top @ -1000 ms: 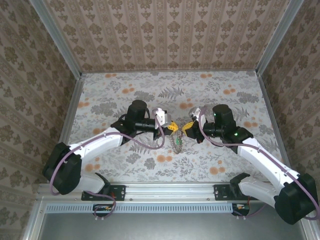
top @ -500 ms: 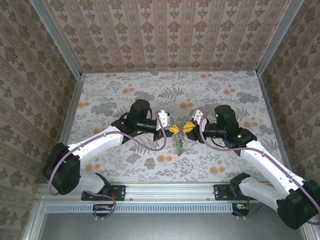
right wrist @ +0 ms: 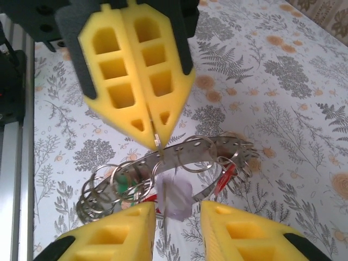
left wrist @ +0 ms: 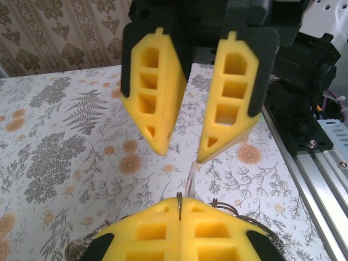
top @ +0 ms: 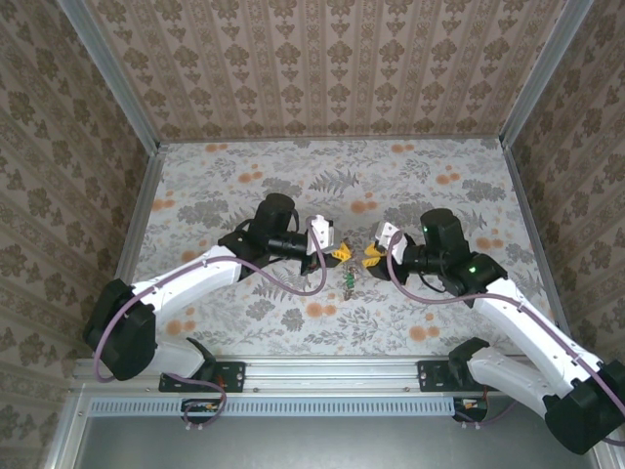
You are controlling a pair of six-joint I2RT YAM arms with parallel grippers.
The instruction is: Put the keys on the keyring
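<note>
Left claw (top: 338, 254) pinches the keyring (top: 349, 283) by a thin edge, right claw (top: 371, 258) at its 3 o'clock is spread, so it could easily slip.

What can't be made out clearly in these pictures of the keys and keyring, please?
Top view: the keyring under the left hand is too small to show detail.
Left wrist view: that hand's shut fingers hide most of the keyring; the bottom edge cuts off the rest.
Right wrist view: the green and red keys sit tangled among small rings; whether they are threaded on is unclear.
</note>
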